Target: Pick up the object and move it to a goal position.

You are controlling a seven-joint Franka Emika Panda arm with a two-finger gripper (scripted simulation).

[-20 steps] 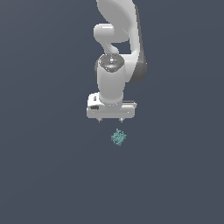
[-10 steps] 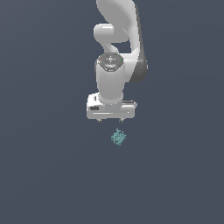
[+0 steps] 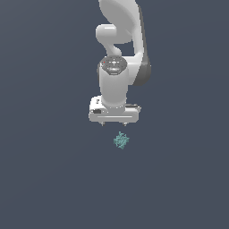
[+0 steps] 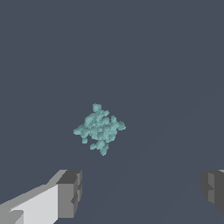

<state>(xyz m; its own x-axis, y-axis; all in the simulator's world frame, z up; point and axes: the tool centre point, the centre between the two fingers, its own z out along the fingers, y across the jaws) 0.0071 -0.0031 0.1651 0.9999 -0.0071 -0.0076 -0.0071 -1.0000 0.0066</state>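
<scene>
Glossy white arm (image 3: pixel 120 27), grey joint; end effector (image 3: pixel 114 124) fingertips dark grey.

The lump (image 3: pixel 121 140) I am after is tiny, teal-cyan and spiky, with a jagged, irregular outline (image 4: pixel 99 128). It lies alone on the dark table, apparently resting flat, though its small size hides which way it faces.

Over the last second we see our hand (image 3: pixel 114 124) stay in about the same spot, its wrist section turning a little above it. Its fingers (image 4: pixel 69 193) now stand spread wide, short of the teal object (image 3: pixel 120 140), clear of it.
</scene>
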